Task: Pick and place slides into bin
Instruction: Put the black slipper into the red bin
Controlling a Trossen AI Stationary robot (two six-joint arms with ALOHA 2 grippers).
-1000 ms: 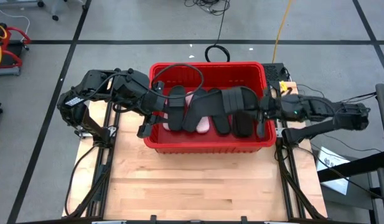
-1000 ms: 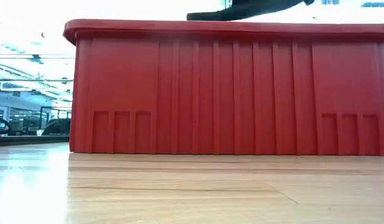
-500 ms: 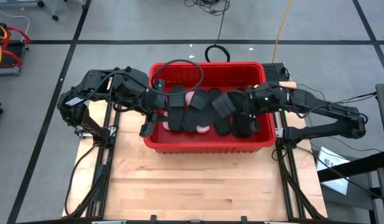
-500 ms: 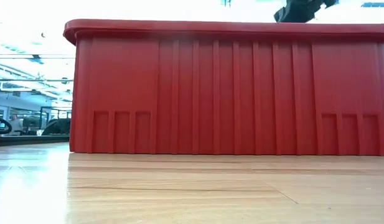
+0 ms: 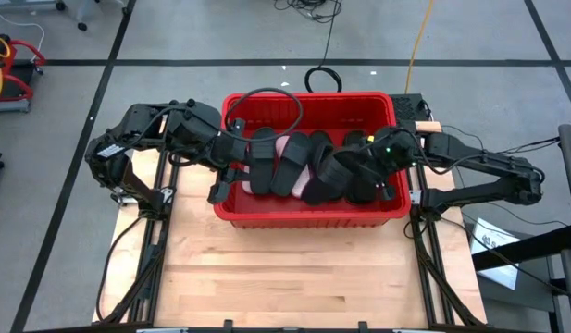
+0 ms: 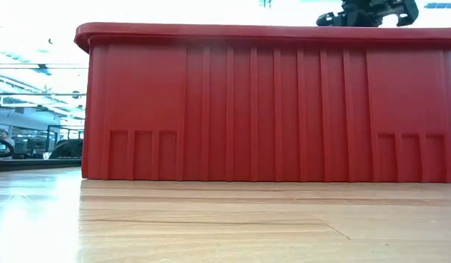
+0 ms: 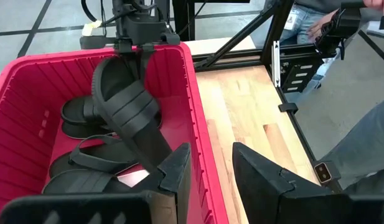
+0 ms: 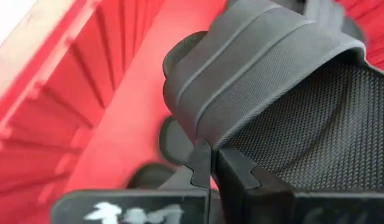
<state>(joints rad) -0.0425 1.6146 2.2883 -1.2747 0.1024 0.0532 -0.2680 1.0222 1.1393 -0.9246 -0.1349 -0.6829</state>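
The red bin (image 5: 308,215) stands at the middle of the table with several black slides and a pale pink one (image 5: 287,148) in it. My right gripper (image 5: 376,159) reaches over the bin's right wall and is shut on a black slide (image 5: 333,171), which also shows in the left wrist view (image 7: 126,106). My left gripper (image 7: 207,171) is open over the bin's left side. Both fingers hang well above the bin. My right gripper pinches the edge of the black slide's sole (image 8: 207,146) between its two fingers, at the end next to the wide strap (image 8: 260,56). The fingers come from the table's right, slanting down. The slide slopes down from them, and its lower end (image 7: 157,152) lies on the slides in the bin.
Bare wooden table top (image 5: 304,277) lies in front of the bin. A black cable (image 5: 266,97) loops over the bin's far left part. People stand beyond the table's right side (image 7: 316,25), and a trouser leg (image 7: 372,143) shows close by.
My right gripper has gone toward the table's left and down into the bin with the black slide. The slide was level above the rim. It now tips down and rests its free end on the slides inside.
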